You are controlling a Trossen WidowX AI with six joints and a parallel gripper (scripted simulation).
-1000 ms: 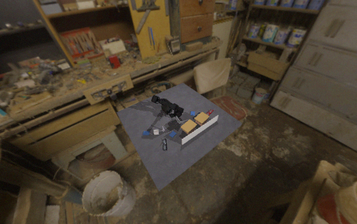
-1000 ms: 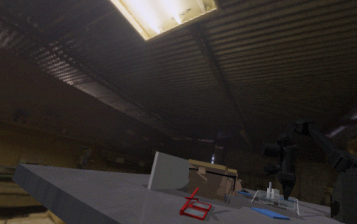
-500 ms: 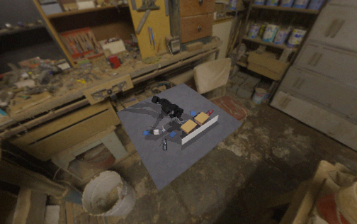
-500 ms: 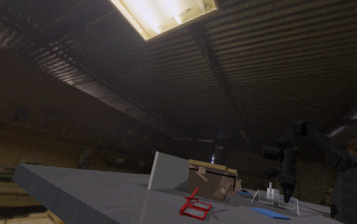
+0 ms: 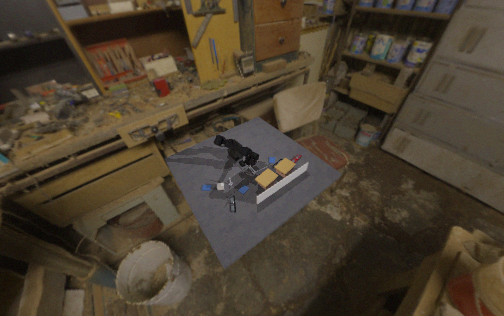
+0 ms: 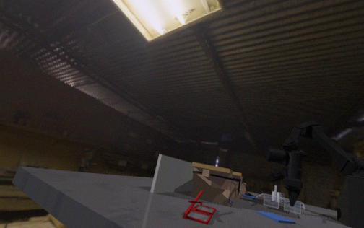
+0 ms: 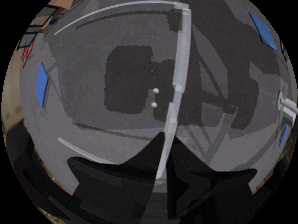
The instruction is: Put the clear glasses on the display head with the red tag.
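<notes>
The clear glasses (image 5: pixel 248 170) (image 6: pixel 271 201) (image 7: pixel 183 55) stand low over the grey table, front frame running down the wrist view and temples reaching left. My gripper (image 6: pixel 293 203) (image 7: pixel 165 136) points down, its fingertips closed together on the lower part of the front frame. Two display heads with flat tan tops stand side by side: a nearer one (image 5: pixel 266 178) and a farther one (image 5: pixel 285 167). In the exterior view the heads (image 6: pixel 209 185) overlap, with a dark band across them. The red tag cannot be made out.
A white panel (image 5: pixel 282 184) (image 6: pixel 173 174) stands in front of the heads. Red glasses (image 5: pixel 297 159) (image 6: pixel 201 213) lie beyond the farther head. Dark glasses (image 5: pixel 233 203) lie at the front. Blue flat pieces (image 5: pixel 243 190) (image 6: pixel 276 217) (image 7: pixel 42 85) and a small white post (image 6: pixel 276 194) are around.
</notes>
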